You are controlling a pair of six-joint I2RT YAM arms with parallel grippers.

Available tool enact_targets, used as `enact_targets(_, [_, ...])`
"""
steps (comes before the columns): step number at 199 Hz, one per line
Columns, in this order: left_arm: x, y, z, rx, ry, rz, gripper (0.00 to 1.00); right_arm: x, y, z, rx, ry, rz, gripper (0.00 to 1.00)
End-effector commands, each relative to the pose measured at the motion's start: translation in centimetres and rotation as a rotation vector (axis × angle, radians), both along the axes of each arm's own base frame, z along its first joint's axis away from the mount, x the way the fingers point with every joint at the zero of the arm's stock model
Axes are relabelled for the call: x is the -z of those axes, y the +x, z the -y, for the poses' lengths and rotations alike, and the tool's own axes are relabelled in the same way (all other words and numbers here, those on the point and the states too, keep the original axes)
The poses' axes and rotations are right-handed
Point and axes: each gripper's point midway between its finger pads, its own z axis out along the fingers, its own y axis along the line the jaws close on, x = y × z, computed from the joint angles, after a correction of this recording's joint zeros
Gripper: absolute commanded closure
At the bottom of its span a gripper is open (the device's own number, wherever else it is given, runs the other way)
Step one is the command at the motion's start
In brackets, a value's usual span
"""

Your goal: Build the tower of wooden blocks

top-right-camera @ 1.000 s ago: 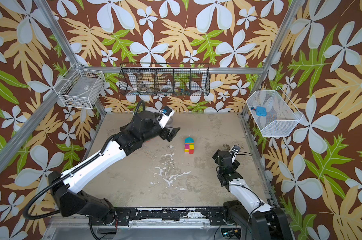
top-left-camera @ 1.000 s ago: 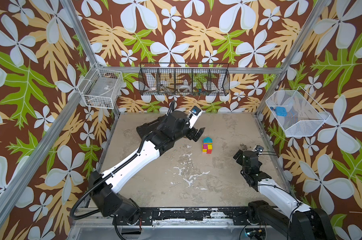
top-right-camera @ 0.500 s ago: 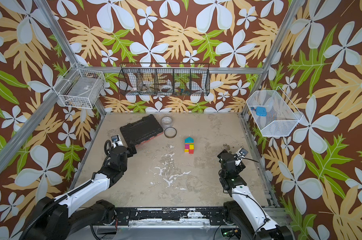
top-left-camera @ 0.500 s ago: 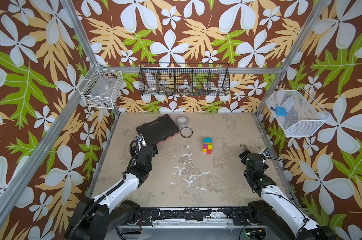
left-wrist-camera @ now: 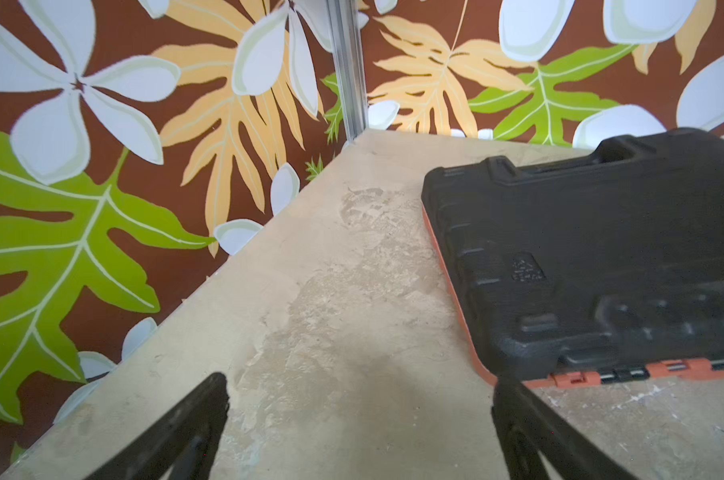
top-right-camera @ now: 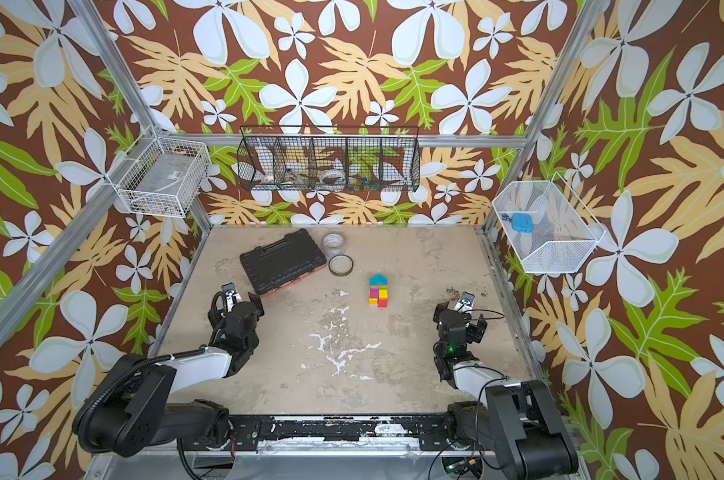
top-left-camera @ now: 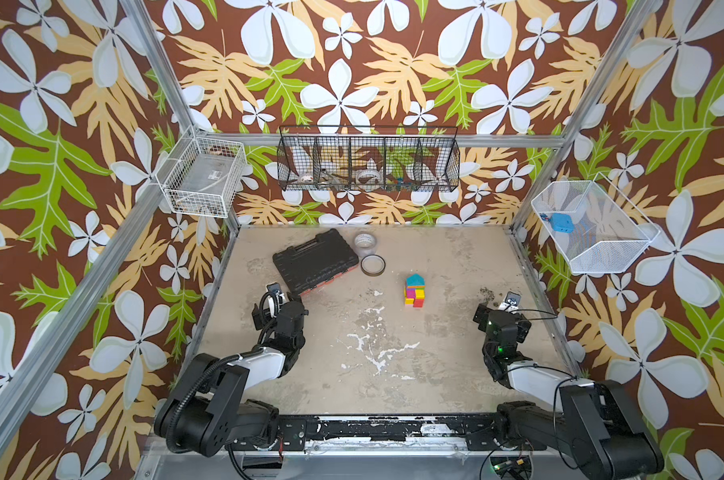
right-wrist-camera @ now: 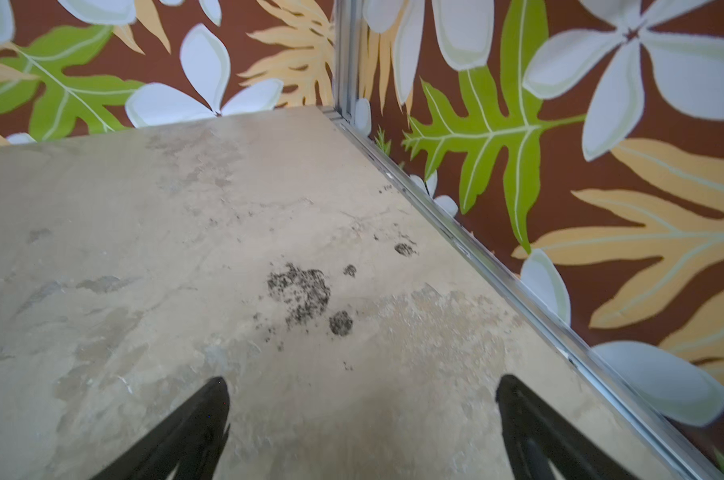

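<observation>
I see my left gripper (left-wrist-camera: 360, 388) wide open and empty, just beside the black case (left-wrist-camera: 593, 257). My right gripper (right-wrist-camera: 362, 388) gapes empty too, well apart from the tower (top-left-camera: 415, 291) mid-frame.

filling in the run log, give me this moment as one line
tower: standing, teal block on top | left gripper: open, empty, near black tool case | right gripper: open, empty | both clear of tower

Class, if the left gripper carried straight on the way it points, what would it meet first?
The left gripper would probably meet the bare table first, close beside the black tool case; depth is unclear, so the case's corner could be clipped.
</observation>
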Motion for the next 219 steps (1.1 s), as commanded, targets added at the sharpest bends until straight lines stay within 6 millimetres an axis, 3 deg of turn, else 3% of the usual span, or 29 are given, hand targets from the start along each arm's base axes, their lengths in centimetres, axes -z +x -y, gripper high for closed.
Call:
enact_targets(1, [-3.0,-0.3,0.6,0.078,-0.031,0.178,0.0,-3.5,1.1,-0.7,-0.064,-0.02,0.171,0.0])
enact_targets(23, [-3.7,0.0,1.7,0.166,-0.031,0.229,0.0,-3.5,0.3,-1.1,-0.125,-0.031,0.253,0.0])
enact_targets(64, [-3.3,1.8,1.8,0.154,0.01,0.179,0.0,-2.1,2.4,-3.5,-0.273,-0.058,0.19,0.0])
enact_targets(93, [-3.9,0.4,1.7,0.213,0.0,0.298,0.0,-1.5,3.6,-3.5,-0.267,-0.057,0.145,0.0])
enact_targets(140, [-1.9,3.3,1.7,0.291,-0.089,0.184,0.01,-1.3,3.7,-3.5,-0.269,-0.05,0.128,0.0])
enact_targets(157, [-1.7,2.4,1.2,0.323,-0.117,0.241,0.0,-1.2,3.7,-3.5,-0.269,-0.05,0.127,0.0])
enact_targets(219, [-1.6,2.5,1.5,0.332,-0.108,0.227,0.0,-1.2,3.8,-3.5,-0.27,-0.049,0.126,0.0])
